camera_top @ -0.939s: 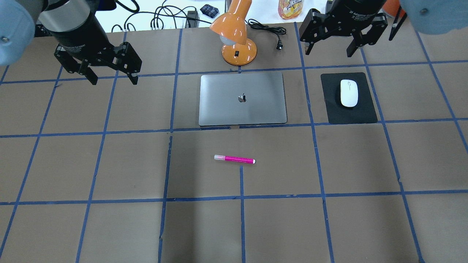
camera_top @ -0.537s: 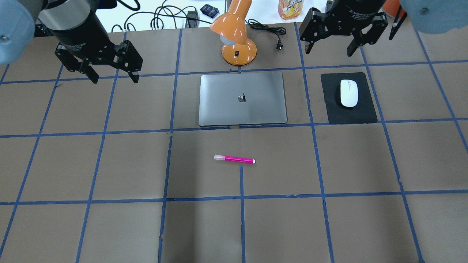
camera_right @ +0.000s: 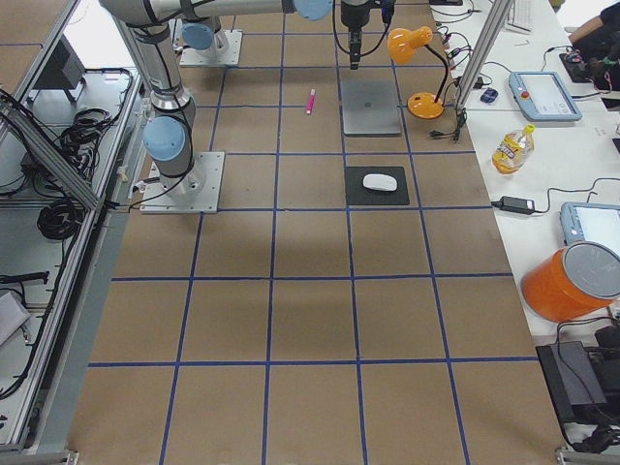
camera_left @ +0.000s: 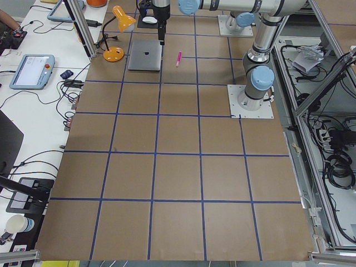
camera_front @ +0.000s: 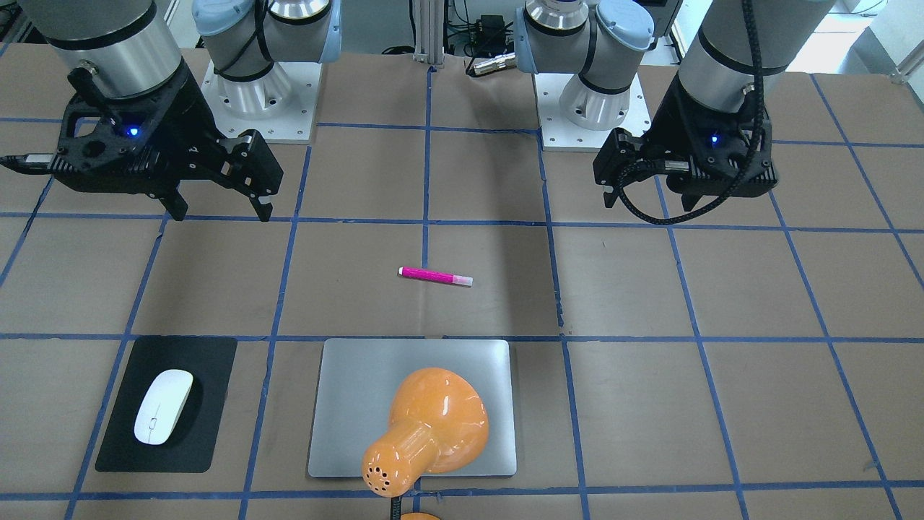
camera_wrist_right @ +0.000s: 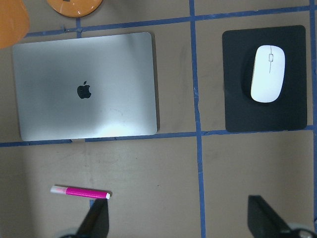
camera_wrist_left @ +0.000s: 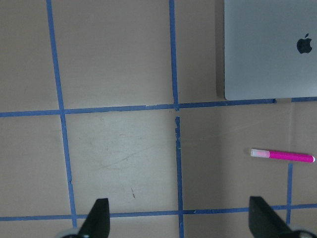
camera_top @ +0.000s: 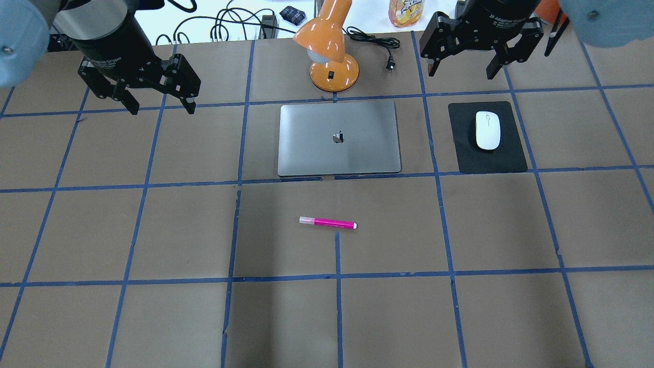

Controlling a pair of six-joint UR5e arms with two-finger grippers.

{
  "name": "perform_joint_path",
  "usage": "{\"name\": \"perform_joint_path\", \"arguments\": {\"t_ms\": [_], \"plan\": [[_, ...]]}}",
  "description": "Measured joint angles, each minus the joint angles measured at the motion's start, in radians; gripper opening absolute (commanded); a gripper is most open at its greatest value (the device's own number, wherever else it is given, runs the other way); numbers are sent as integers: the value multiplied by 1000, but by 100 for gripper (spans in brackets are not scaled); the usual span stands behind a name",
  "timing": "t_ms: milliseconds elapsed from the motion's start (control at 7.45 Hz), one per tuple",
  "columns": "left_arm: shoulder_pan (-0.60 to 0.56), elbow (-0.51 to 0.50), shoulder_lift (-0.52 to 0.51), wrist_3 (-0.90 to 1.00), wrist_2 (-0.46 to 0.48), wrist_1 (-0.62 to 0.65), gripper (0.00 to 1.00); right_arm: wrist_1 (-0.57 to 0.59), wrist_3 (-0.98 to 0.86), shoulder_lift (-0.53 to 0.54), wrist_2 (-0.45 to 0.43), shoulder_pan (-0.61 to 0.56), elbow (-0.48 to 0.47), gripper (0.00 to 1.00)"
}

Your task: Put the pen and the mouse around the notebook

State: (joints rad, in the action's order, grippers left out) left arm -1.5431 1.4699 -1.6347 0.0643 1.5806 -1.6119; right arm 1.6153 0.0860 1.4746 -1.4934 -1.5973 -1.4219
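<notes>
Both the left claw [camera_top: 161,106] and right claw [camera_top: 462,71] hang wide open, empty. The pen [camera_top: 327,223] lies apart from the notebook [camera_top: 339,138], and the mouse [camera_top: 488,130] sits on a mat [camera_top: 511,158] (black), seemingly centred.

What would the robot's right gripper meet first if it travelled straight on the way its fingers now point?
Probably bare brown paper-covered table near a blue tape line: the open right gripper points down between the magenta-pink pen and the black rectangular mouse mat, over neither. Exact spot uncertain.

lamp [camera_top: 331,48] behind notebook [camera_top: 339,138], pen [camera_top: 327,223] unobstructed
</notes>
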Motion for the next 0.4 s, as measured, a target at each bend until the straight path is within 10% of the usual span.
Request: {"name": "perform_joint_path", "arguments": {"t_ms": [402], "plan": [[1,8,0,5,4,5,100,0,-4,0,0,0,0,100]]}}
